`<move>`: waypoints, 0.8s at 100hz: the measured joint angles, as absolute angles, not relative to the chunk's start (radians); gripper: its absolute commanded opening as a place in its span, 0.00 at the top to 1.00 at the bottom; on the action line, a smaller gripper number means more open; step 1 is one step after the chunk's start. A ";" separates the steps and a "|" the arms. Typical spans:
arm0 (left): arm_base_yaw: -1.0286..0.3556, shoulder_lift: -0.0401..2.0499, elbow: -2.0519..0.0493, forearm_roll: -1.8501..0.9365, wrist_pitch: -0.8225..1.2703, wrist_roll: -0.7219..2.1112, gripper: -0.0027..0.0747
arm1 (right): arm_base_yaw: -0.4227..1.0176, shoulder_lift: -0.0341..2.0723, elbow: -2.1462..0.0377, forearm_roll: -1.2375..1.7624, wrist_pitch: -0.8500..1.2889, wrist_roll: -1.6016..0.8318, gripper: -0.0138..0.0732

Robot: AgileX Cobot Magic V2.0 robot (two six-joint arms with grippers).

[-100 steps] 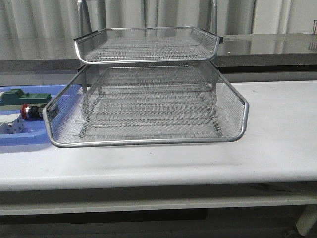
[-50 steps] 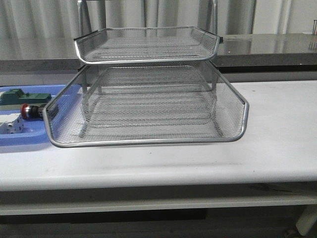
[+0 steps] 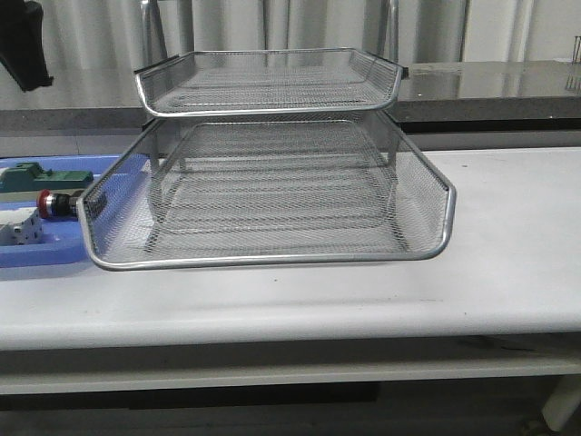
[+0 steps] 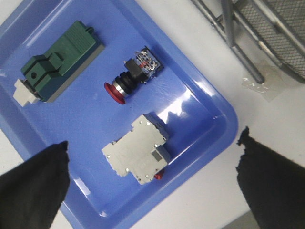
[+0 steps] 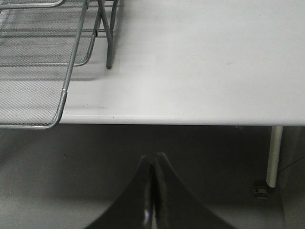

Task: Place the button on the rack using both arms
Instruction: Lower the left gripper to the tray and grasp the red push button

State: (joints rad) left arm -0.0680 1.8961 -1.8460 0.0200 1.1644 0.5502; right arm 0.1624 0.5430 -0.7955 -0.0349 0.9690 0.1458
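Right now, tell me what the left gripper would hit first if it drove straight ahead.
Likely the blue tray, near the white breaker, with the button just beyond. The open left gripper points down at them; depth is unclear.

pale curtains (image 3: 508,27), grey counter (image 3: 508,86), possibly stone

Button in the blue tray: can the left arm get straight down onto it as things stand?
Probably yes. The left gripper hangs open above the blue tray, and the button lies uncovered, apart from the green block and white block.
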 measured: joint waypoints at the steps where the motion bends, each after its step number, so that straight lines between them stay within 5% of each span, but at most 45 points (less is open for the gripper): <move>1: -0.068 1.909 -1.852 0.022 1.167 0.552 0.10 | 0.162 0.543 -0.796 -0.035 0.969 0.146 0.92; 80: -0.068 2.236 -2.034 0.058 1.066 0.768 0.10 | 0.162 0.543 -0.796 -0.035 0.979 0.146 0.92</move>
